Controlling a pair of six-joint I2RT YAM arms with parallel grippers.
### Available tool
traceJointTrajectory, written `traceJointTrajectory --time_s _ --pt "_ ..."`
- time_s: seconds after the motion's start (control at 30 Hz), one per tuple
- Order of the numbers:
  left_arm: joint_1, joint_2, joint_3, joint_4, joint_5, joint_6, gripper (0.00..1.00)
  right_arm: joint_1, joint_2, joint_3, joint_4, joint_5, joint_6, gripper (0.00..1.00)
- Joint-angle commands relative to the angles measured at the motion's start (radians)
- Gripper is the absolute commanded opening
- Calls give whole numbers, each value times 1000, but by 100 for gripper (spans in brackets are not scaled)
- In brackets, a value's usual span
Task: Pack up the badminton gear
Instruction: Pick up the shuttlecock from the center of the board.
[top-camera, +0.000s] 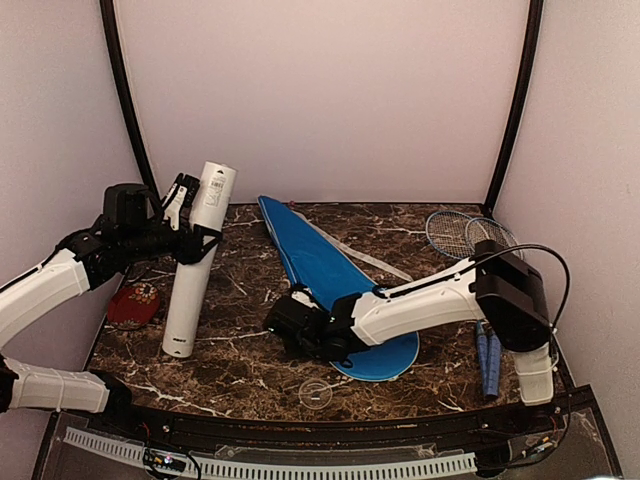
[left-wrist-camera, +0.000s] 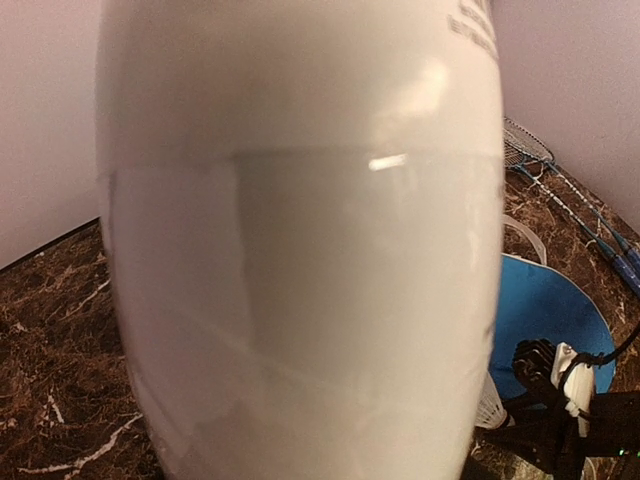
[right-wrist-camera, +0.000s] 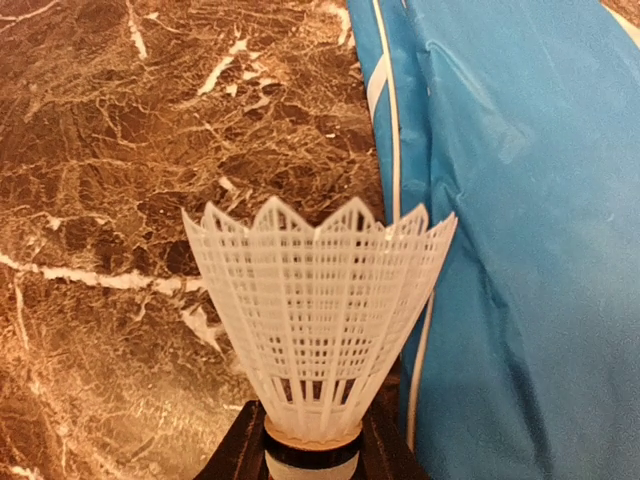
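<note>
Cover (top-camera: 320, 265): blue, lies flat on the bench (top-camera: 240, 365), narrow end toward the back wall, wide round end toward the arms.
Tube (top-camera: 195, 270): white, left of the cover and well apart from it; its foot rests on the bench and its top leans back and toward the cover.
Left end effector (top-camera: 192, 222): closed around the tube's upper part, gripping it; in its wrist view the tube fills nearly the whole picture.
Shuttlecock (right-wrist-camera: 315, 310): white mesh skirt, just beside the cover's left edge near the wide end, skirt pointing away from the wrist.
Right end effector (top-camera: 285, 325): low over the bench at the cover's left edge, its dark fingers (right-wrist-camera: 238, 452) pressed on either side of the shuttlecock's cork, gripping it.
Rackets (top-camera: 462, 235): two, right of the cover, heads overlapping toward the back, blue handles toward the arms.
Red object (top-camera: 134, 303): left of the cover, beyond the tube.
Round thing (top-camera: 315, 392): small, pale, just in front of the cover's wide end; too small to tell what it is.
</note>
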Motion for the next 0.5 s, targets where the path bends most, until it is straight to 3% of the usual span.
traceJointTrajectory --time_s 0.0,0.2,0.47 --pt "4 -28 -7 25 -16 21 56 -25 -173 -82 137 -49 -78 26" --pt "4 -36 -15 32 -33 37 56 -100 -329 -184 166 -244 -172 25" --pt "-22 -59 -44 64 183 147 56 -224 -560 -306 48 -595 -319 24"
